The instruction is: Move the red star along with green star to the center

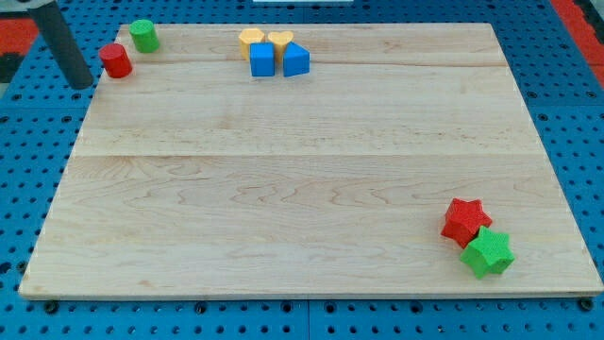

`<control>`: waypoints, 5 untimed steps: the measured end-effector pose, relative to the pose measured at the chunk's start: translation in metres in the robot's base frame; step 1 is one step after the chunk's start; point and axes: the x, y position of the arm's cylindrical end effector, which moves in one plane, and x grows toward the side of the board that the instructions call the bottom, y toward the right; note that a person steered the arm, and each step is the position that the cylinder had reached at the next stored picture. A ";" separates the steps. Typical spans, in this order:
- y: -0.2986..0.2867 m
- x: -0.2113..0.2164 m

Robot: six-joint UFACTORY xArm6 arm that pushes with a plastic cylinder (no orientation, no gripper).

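Red star (pixel 464 220) touching green star (pixel 488 252), btm right, far from my tip (pixel 83 83)

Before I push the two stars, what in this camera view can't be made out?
- My tip: the rod is blurred and its upper part is cut off by the view's top edge.
- Red star and green star: whether they touch or merely overlap.
- Two yellow blocks: lower parts hidden behind the two blue blocks; exact shapes unclear.
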 end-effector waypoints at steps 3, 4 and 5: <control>0.081 0.009; 0.165 0.102; 0.312 0.120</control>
